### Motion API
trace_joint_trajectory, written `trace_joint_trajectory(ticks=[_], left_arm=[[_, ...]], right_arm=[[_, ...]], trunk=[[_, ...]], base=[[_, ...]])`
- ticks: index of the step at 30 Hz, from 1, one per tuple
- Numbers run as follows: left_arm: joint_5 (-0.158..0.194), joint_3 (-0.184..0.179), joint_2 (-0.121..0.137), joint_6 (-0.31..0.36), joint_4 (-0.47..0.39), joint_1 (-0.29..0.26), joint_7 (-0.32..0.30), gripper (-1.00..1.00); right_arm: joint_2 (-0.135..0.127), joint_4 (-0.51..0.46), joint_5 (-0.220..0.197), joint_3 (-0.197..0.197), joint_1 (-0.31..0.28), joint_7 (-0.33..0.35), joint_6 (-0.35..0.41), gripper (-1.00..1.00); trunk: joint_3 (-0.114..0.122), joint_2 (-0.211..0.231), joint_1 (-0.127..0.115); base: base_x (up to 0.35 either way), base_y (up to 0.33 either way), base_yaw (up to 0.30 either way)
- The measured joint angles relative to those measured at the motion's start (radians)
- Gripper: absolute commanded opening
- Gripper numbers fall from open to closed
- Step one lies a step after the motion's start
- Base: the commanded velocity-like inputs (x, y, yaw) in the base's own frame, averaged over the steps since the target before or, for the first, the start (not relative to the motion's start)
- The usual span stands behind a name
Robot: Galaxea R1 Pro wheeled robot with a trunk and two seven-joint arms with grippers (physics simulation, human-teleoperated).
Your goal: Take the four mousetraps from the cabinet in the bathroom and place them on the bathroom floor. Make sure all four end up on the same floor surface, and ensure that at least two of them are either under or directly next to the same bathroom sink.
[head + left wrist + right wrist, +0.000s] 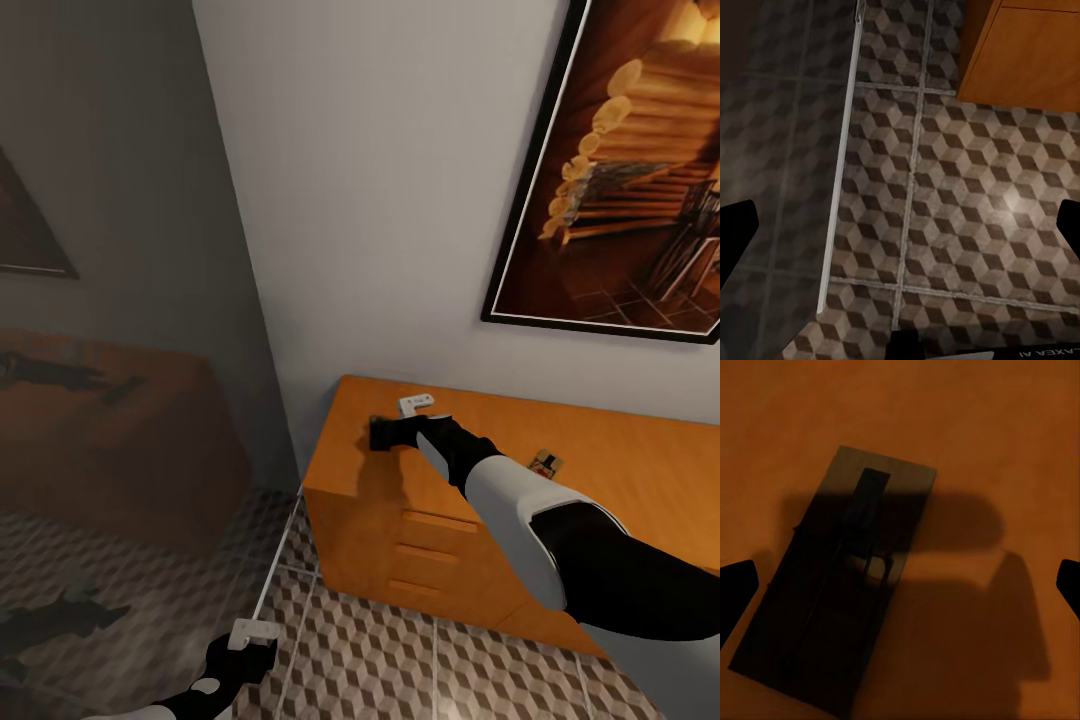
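Mousetraps are the things to find, and two can be made out on the cabinet's (620,470) orange-brown top. Nearest, low in the head view, the left gripper (243,650) hangs over the bathroom floor (400,660); its wrist camera catches just the dark fingertips (735,236) at either edge of the picture, set wide apart with bare cube-patterned tiles between them. A pale strip (840,180) runs across the tiles, and past it the floor looks dim and hazy, as if seen through a pane. Further off, the right gripper (385,433) is stretched over the near-left part of the cabinet top, its body covering whatever lies beneath. The right wrist view shows that spot: one mousetrap (836,585) lying flat on the wood, dark in the gripper's shadow, its metal parts barely readable, between fingers (736,589) spread wide and clear of it. A second mousetrap (546,463) lies beside the forearm, small and partly cut off. On the wall behind hangs a framed picture (620,170), cropped by the frame edge.
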Motion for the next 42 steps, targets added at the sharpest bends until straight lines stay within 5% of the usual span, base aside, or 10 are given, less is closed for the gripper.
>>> trace_joint_trajectory(ticks=[42], left_arm=[[0.0,0.0,0.0,0.0,0.0,0.0,0.0,1.0]], right_arm=[[0.0,0.001,0.003,0.003,0.0,0.042,0.001,1.0]], trunk=[[0.0,0.0,0.0]], base=[[0.0,0.0,0.0]])
